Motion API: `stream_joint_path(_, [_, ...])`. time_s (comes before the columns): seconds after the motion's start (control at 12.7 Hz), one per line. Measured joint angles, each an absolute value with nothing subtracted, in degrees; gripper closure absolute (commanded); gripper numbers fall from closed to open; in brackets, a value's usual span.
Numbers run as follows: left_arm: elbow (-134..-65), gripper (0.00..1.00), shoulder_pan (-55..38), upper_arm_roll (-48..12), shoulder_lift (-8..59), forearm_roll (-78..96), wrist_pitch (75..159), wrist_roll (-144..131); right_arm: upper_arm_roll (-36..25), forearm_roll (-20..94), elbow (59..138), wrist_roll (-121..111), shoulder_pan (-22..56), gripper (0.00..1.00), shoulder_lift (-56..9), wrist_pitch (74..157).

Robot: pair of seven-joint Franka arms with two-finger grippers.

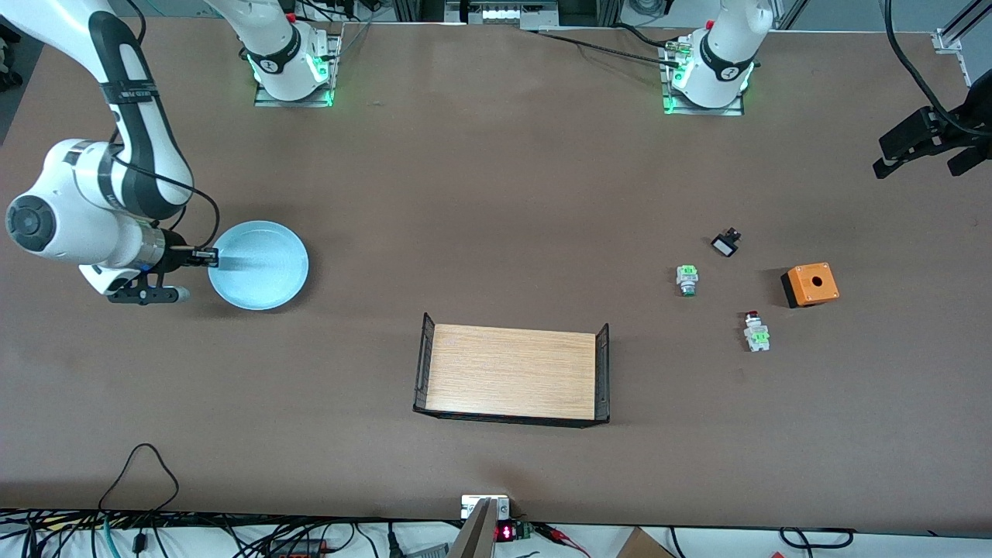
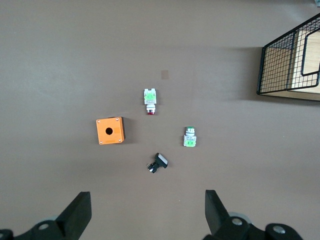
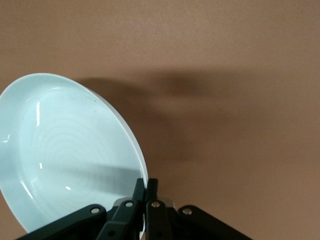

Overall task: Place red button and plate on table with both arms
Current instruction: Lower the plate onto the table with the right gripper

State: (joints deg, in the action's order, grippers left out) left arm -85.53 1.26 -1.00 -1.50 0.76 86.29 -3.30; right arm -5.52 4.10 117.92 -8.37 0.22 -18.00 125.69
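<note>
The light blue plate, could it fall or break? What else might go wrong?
Maybe. The right claw pinches the round light blue plate only by its thin rim, so the plate could slip or tip. The open left claw hangs over four small parts; it might grab the similar green-and-silver switch instead of the tiny red-capped push-button switch.

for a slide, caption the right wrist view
Right claw shut on the rim of the blue plate, above the table.

Right claw [image 1: 208, 257] clamps plate [image 1: 263, 267] rim; red button [image 1: 756, 332] on table [image 1: 496, 194].
</note>
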Motion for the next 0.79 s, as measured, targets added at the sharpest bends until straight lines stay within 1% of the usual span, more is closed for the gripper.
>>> stream_joint_path(0.24, [-85.53,0.0,1.26,-1.02,-1.5,0.76,86.28,-3.32,-5.52,4.1,123.36,-10.69,-0.25,1.0,-18.02,132.79])
stream_joint_path(0.39, [-85.53,0.0,1.26,-1.02,-1.5,0.76,86.28,-3.33,-5.49,4.1,125.5,-13.03,-1.33,1.0,-18.06,134.44])
stream_joint_path(0.47, [-85.53,0.0,1.26,-1.02,-1.5,0.76,86.27,-3.33,-5.49,4.1,126.07,-14.37,-2.0,0.98,-18.14,134.69])
stream_joint_path(0.55, [-85.53,0.0,1.26,-1.04,-1.5,0.76,86.27,-3.33,-5.49,4.14,126.38,-15.31,-2.57,0.64,-18.27,134.74])
stream_joint_path(0.63, [-85.53,0.0,1.26,-1.12,-1.5,0.76,86.26,-3.33,-5.48,4.19,126.55,-15.85,-2.93,0.01,-18.39,134.75])
stream_joint_path(0.79, [-85.53,0.0,1.26,-1.26,-1.5,0.76,86.26,-3.33,-5.42,4.2,126.68,-15.89,-3.12,0.0,-18.43,134.75])
